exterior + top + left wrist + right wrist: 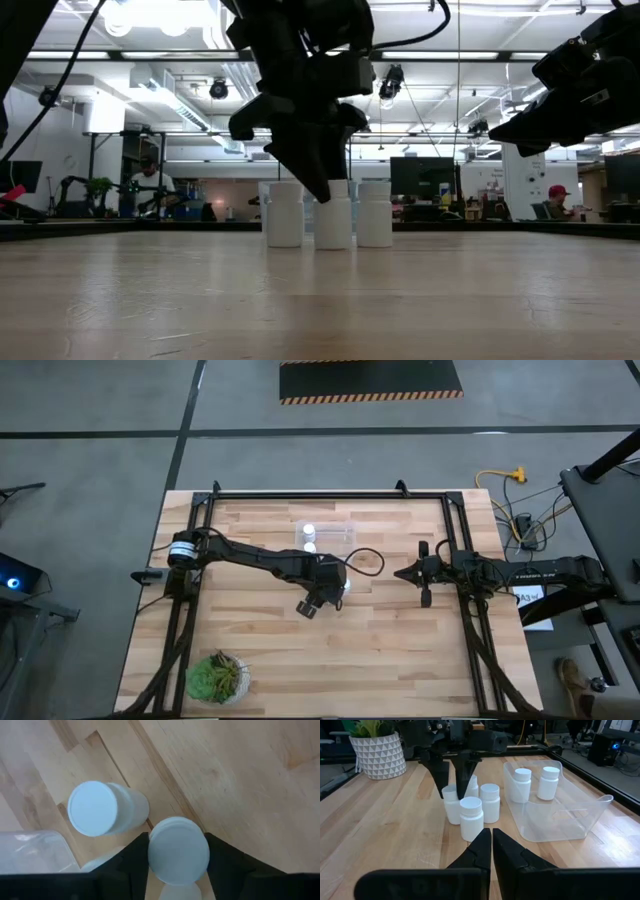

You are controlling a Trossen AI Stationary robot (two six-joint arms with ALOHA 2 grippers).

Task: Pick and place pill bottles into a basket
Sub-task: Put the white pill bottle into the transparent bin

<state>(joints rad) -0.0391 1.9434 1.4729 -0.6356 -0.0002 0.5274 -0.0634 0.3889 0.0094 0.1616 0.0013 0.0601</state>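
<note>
Wood table [400, 650] | left jaws astride pill bottle [178, 851] | right jaws together | workshop behind

Table [400, 650]: pale wood planks, smooth, faint sheen. Pill bottles [471, 818]: white matt plastic, smooth caps. Basket [580, 815]: clear glossy plastic. Left gripper [177, 870] fingers [127, 865]: dark matt. Plant pot [375, 752]: white, faceted.
</note>
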